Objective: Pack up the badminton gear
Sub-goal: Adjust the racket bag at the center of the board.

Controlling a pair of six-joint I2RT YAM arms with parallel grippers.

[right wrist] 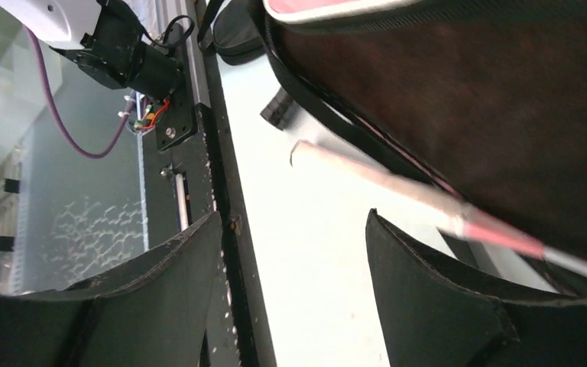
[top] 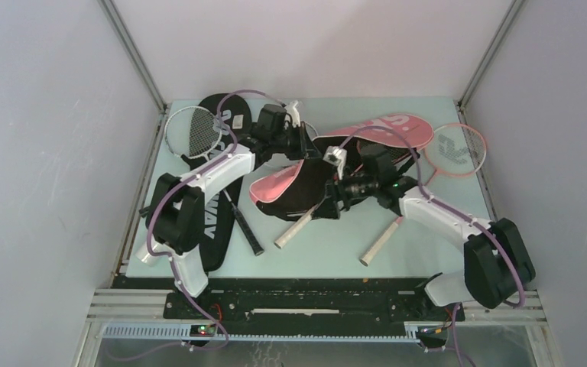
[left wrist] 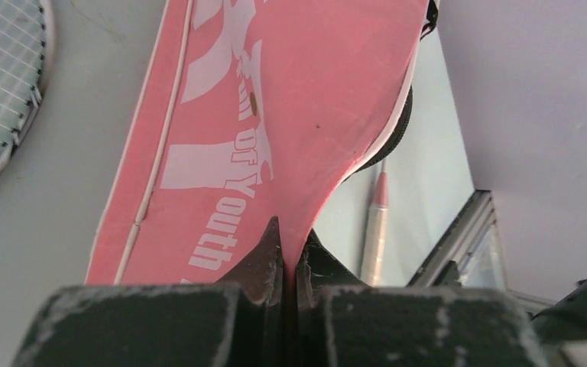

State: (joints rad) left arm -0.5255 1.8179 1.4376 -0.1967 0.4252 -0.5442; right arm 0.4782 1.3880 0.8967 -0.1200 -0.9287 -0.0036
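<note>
The pink "SPORT" racket cover (top: 386,130) lies across the table's middle, its near end lifted and showing a dark inside (top: 306,191). My left gripper (top: 309,145) is shut on the cover's edge; in the left wrist view the jaws (left wrist: 290,264) pinch the pink fabric (left wrist: 275,99). A racket handle (top: 296,227) sticks out from under the cover. My right gripper (top: 327,205) is open and empty beside it; in the right wrist view the handle (right wrist: 382,180) passes just beyond the open fingers (right wrist: 294,229). The pink-framed racket (top: 458,149) lies at the right. No shuttlecocks show, but a white tube lies at the left, partly behind my left arm.
The white-framed racket (top: 193,130) rests on the black "CROSSWAY" cover (top: 214,214) at the left, with its black handle (top: 246,227) pointing toward me. The pink racket's handle (top: 378,245) lies near the front edge. The cover's black strap (right wrist: 313,99) trails on the table.
</note>
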